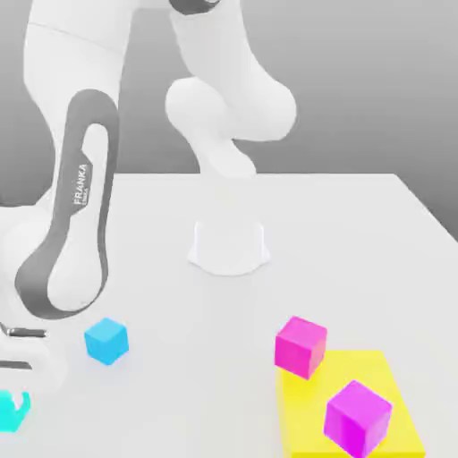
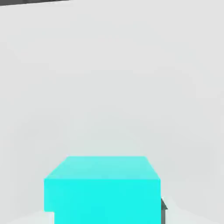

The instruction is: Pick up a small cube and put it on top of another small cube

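Note:
The small cube, turquoise, rests on the white table at the lower edge of the exterior view's left. My gripper reaches down over it, with a white finger overlapping its top. In the hand view the same cube sits close between the jaws, and a dark fingertip presses against its side. The gripper is shut on it, and the cube still looks to be on the table. The other small cube, hot pink, stands to the exterior view's right at the corner of a yellow square.
A sky-blue cube sits just beyond the gripper. A violet-magenta cube stands on the flat yellow square. The arm's white round base is at mid-table, and a bent arm link rises on the exterior view's left.

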Robot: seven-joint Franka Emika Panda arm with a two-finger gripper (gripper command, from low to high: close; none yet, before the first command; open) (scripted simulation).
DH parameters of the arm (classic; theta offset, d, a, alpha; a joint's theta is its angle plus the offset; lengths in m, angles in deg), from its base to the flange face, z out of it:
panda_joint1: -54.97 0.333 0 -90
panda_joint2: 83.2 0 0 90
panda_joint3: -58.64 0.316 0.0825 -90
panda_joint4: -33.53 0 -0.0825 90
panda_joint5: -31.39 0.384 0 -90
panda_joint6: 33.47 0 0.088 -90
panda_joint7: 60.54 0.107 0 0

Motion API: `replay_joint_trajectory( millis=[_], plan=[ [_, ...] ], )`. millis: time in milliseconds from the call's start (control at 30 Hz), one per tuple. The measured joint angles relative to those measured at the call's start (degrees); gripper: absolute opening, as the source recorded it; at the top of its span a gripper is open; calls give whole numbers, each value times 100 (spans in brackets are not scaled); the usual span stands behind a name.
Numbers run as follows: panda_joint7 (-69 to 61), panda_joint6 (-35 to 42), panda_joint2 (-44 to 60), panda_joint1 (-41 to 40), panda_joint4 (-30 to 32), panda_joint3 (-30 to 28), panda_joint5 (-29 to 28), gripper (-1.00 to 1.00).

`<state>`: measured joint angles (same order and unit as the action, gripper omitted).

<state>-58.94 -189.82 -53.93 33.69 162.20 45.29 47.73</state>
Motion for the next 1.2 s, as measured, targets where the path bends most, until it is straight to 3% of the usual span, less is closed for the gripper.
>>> replay_joint_trajectory(
  millis=[200, 667, 833, 867, 1067, 1200],
  plan=[
    [699, 688, -1173, 678, 439, -145, -564, -100],
    [3203, 1750, -3979, 3088, 2076, 1289, -1494, -100],
    [3484, 1063, -3656, 3288, 2437, 1542, -1568, -100],
    [3497, 848, -3488, 3291, 2483, 1546, -1580, 100],
    [3508, 739, -3403, 3291, 2506, 1550, -1592, 100],
    [3499, 1399, -3935, 3296, 2377, 1547, -1578, 100]
  ],
)
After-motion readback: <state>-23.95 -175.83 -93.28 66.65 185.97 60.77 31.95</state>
